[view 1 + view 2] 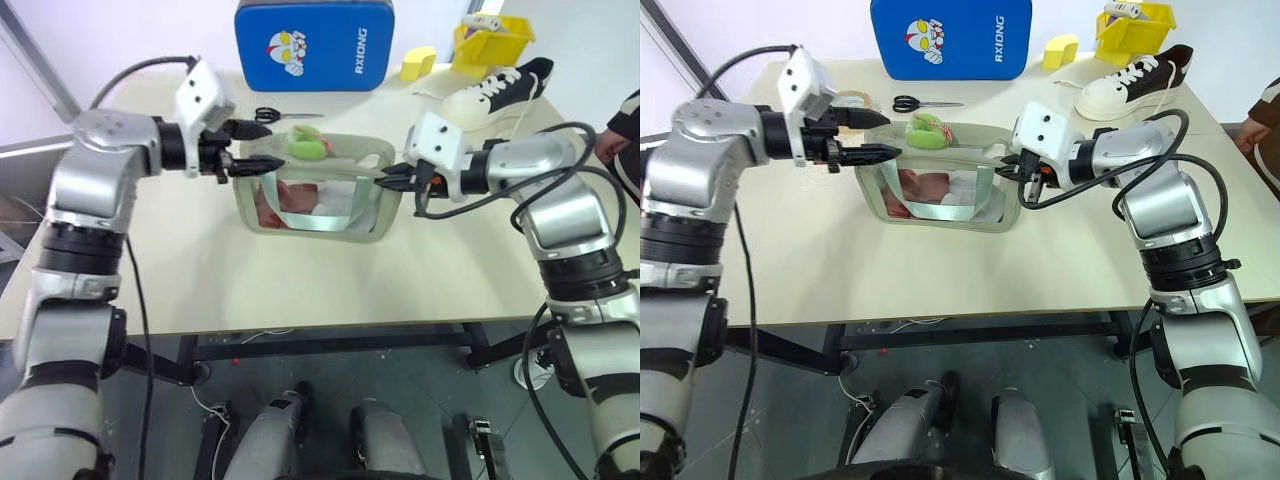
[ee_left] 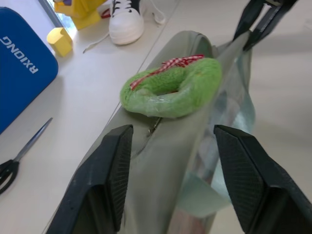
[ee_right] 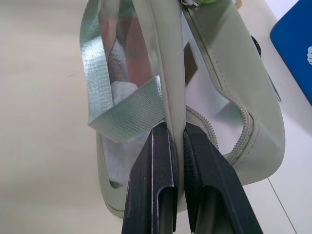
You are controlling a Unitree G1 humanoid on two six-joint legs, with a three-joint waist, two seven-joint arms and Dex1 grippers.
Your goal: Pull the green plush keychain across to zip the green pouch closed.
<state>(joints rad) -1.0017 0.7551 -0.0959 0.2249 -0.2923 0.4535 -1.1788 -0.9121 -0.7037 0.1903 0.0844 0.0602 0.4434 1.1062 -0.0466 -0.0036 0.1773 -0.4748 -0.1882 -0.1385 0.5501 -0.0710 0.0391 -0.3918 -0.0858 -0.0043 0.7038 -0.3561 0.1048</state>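
Note:
The green pouch [image 1: 372,215] stands mid-table with a clear front window and a strap handle. On its top, toward the left end, lies the green plush keychain [image 1: 306,146], a fuzzy lime ring with a red checked ribbon [image 2: 170,92]. My left gripper [image 1: 272,147] hovers at the pouch's left end, open, its fingers straddling the top just short of the keychain and holding nothing [image 2: 173,130]. My right gripper [image 1: 385,176] is shut on the fabric edge at the pouch's right end [image 3: 177,129]. The zipper [image 3: 214,73] runs beside that pinched edge.
Behind the pouch a blue padded case [image 1: 313,45] stands upright, with scissors [image 1: 275,115] lying before it. At the back right are a yellow sponge block [image 1: 418,63], a yellow bin [image 1: 492,40] and a sneaker [image 1: 497,90]. A person's hand [image 1: 610,140] shows at the right edge.

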